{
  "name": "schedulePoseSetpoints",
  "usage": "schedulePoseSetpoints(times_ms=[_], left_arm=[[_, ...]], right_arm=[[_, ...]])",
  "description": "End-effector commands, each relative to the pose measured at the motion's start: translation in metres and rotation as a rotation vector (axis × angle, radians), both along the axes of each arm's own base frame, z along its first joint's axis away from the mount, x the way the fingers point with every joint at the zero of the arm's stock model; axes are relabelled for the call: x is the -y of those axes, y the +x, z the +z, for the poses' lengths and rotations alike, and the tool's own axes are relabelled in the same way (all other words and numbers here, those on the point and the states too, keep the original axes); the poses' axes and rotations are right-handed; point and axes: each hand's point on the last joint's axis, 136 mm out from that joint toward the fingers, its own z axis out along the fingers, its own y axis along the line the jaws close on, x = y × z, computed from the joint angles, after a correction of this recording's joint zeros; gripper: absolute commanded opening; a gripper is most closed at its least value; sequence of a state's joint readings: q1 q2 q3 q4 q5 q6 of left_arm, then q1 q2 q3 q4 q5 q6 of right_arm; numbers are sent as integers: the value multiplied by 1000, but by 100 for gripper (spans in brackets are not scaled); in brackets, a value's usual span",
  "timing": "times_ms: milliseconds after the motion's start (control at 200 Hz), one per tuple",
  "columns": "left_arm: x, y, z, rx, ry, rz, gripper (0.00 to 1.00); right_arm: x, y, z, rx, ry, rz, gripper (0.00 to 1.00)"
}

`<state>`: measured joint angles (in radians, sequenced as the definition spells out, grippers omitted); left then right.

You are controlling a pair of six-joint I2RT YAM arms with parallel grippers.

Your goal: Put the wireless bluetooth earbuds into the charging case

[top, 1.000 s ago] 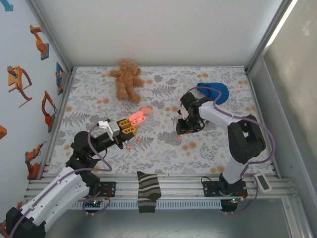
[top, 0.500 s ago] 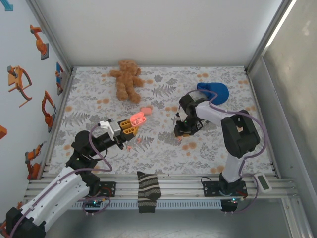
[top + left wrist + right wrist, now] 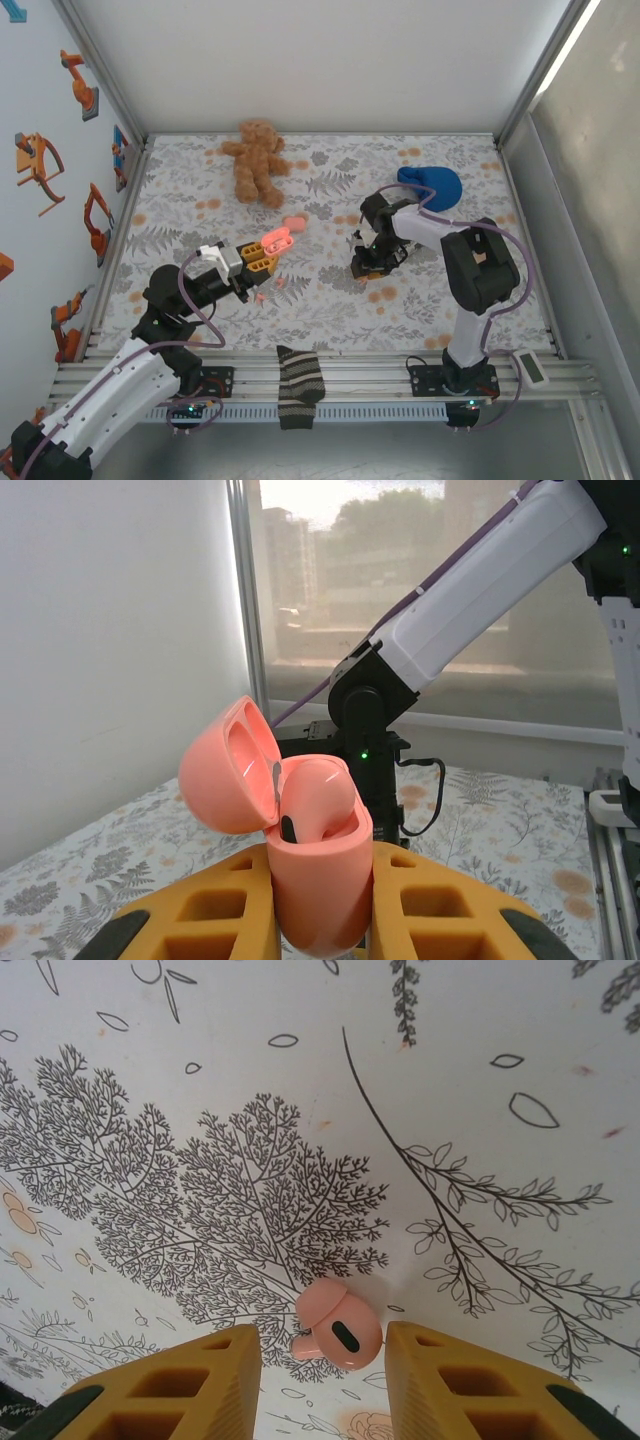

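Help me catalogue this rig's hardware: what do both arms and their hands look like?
The left arm and right arm have white links, black joints and looping purple cables. The left hand and right hand have blocky yellow fingers with rectangular cutouts.

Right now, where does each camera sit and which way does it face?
Top external: above and behind the bases, looking down on the floral tablecloth; both arms show.
Left wrist: looks along the left gripper, shut on an open salmon-pink plastic charging case, towards the right arm.
Right wrist: looks down past the open right gripper at a salmon-pink plastic earbud.
Shared: top and left wrist show that case.
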<state>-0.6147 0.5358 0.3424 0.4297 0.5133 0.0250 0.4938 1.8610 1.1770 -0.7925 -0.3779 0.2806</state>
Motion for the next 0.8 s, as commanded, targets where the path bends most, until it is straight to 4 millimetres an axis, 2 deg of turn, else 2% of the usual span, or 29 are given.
schedulePoseSetpoints(times_ms=[0,491,796], left_arm=[[0,-3,0,29,7,-8,0],[0,-3,0,28,8,-7,0],[0,-2,3,29,13,-6,0]], right_arm=[[2,-3,-8,-29,-3,-9,36],[3,-3,-21,-48,-24,6,30],[2,-2,-20,-34,-22,14,27]])
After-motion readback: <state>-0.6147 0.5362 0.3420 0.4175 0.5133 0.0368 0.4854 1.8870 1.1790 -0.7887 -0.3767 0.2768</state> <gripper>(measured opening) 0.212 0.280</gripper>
